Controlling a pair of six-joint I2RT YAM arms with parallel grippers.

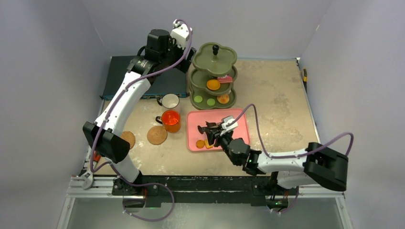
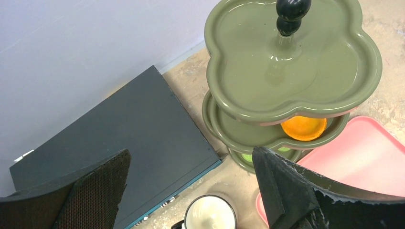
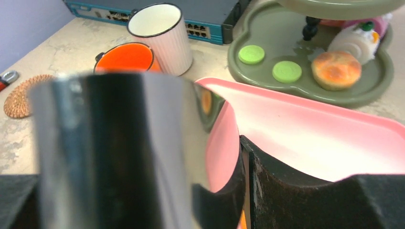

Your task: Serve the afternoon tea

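Orange biscuit [image 1: 200,143] at near-left corner of pink tray [image 1: 239,119], beside right gripper [image 1: 210,135]; could not tell its jaw gap. Needed squaring over the rim, gentle pinch, clear lift toward olive-green stand [image 1: 227,54]. Saw left gripper [image 2: 191,160] spread wide, empty, beside that stand.

Mugs [image 1: 170,119] left of tray [image 1: 200,119] (stand [image 1: 203,62] behind)

Robot lab: plain grey walls [image 1: 43,71], alu rail [image 1: 210,194]

Scene lit evenly, softly from above; shadows faint. Sheen noted on olive-green stand [image 2: 267,76]; right wrist foreground blurred.
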